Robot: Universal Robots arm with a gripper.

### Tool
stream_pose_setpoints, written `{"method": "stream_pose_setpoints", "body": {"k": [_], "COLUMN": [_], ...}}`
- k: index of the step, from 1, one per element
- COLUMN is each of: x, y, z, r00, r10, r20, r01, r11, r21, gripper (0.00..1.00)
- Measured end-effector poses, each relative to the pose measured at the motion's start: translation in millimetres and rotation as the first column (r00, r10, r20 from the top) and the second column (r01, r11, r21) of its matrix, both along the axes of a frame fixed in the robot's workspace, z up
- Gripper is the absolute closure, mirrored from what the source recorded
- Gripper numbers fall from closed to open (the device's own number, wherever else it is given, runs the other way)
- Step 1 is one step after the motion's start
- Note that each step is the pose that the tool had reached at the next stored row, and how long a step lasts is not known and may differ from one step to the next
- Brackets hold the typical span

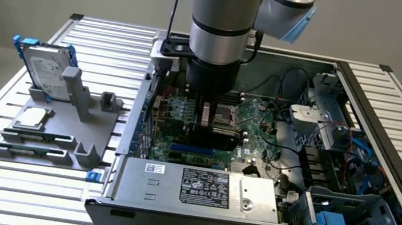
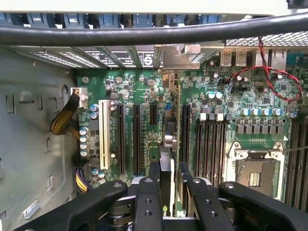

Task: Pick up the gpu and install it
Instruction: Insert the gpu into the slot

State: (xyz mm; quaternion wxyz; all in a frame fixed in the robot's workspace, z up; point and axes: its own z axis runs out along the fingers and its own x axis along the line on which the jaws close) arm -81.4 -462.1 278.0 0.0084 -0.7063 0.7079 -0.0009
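Ribbed aluminium table (image 1: 37,196) carries everything. To the exterior view's left of the open computer case (image 1: 385,112) stands a grey fixture (image 1: 69,125) with the hard drive (image 1: 43,73) and processor chip (image 1: 32,117). Inside the case, over the motherboard (image 2: 231,96), the gripper (image 2: 169,173) is clamped on the gpu (image 2: 166,156). The card is held edge-down among the long expansion slots (image 2: 136,139), its bracket toward the case's rear wall. Pick-up looks done. Whether the card is seated in a slot I cannot tell.
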Motion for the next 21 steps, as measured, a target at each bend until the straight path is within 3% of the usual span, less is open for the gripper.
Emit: {"method": "stream_pose_setpoints", "body": {"k": [21], "x": [-5.3], "y": [0.1], "z": [-4.5], "r00": [1.0], "r10": [-0.004], "r20": [0.0008], "r01": [0.004], "r11": [1.0], "r21": [0.0007], "gripper": [0.74]}}
